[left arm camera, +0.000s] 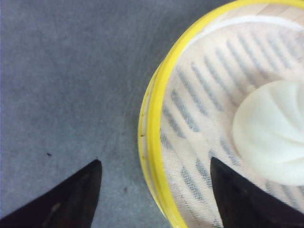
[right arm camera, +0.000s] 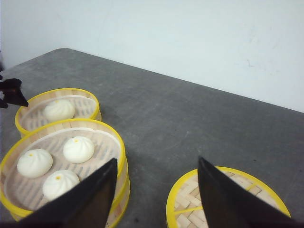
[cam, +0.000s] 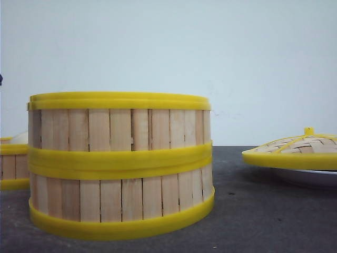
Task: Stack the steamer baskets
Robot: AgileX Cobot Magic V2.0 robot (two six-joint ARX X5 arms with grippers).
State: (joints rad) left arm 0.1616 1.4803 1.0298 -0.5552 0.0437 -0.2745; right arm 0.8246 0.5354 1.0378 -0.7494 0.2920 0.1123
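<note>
Two steamer baskets stacked, upright, aligned, near front camera: pale vertical slats, thick yellow rims, doubled yellow band at joint. Top basket of stack open, slatted floor, three white buns inside; lies beside right jaws, outside the gap, level below them.

Third steamer basket single, upright on grey table just behind stack, apart from it; one white bun inside. Left jaws straddle its yellow rim: one finger over interior, other outside over table.

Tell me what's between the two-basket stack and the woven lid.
Only bare dark tabletop lies between the stacked slatted steamer baskets and the yellow-rimmed woven lid, seen in the right wrist view.
</note>
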